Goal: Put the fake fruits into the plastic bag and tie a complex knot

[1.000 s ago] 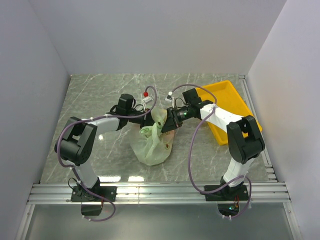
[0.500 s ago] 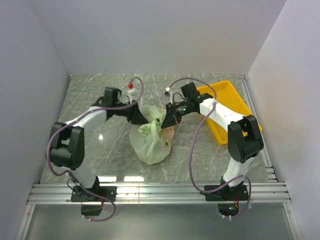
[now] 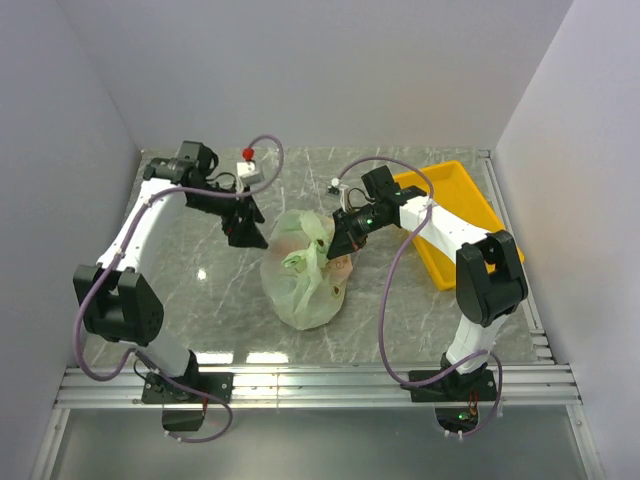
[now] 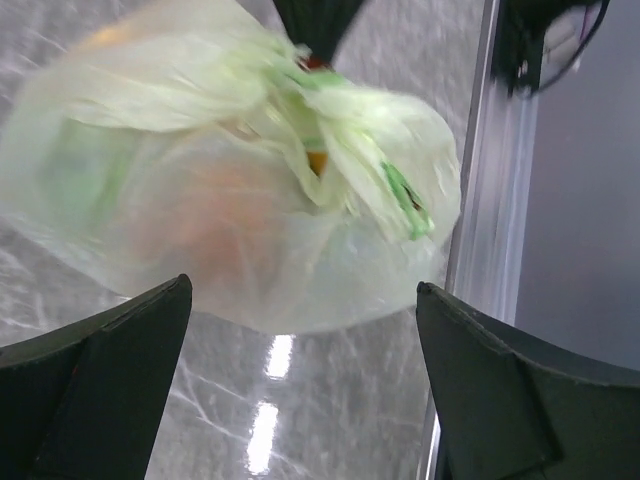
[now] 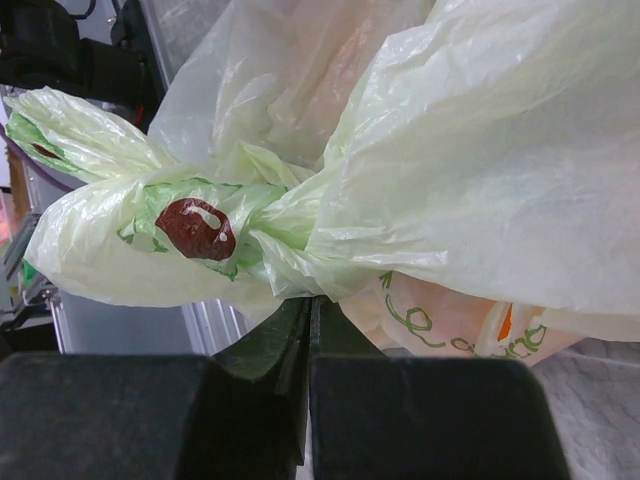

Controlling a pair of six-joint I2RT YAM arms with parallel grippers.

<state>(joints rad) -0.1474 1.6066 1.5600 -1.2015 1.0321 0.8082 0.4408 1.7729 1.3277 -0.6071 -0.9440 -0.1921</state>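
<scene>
Bag: the plastic bag (image 3: 300, 290) lies on the marble table (image 3: 180, 290), filled and rounded, with its neck gathered on the upper side.
Knot: the knot (image 5: 250, 235) is a twisted bunch of film at the neck of the bag, with two crumpled tails going out to the sides.
Contents: the fake fruits (image 4: 195, 225) show only as an orange glow and a green patch through the bag's film.
Handling, as a judgement: the film is thin, soft and slippery, and the load looks light. The fruits will probably roll inside, so the bag will sag and change shape when it is pulled.
Where to hold: the tails or the gathered film close to the knot are best. The smooth belly of the bag gives the fingers nothing to pinch.
Right gripper: the right gripper (image 3: 335, 245) is closed on a fold of the bag just beside the knot, fingers pressed together.
Left gripper: the left gripper (image 3: 248, 232) stands apart from the bag on its left side, jaws wide open and holding nothing.
Tray: a yellow tray (image 3: 470, 200) sits to the right of the bag, well apart.
Hard to see: the left wrist view is blurred. The number of fruits cannot be counted. A dark brown spot (image 5: 195, 228) on the knot may be print or a fruit. How tight the knot is cannot be told.
</scene>
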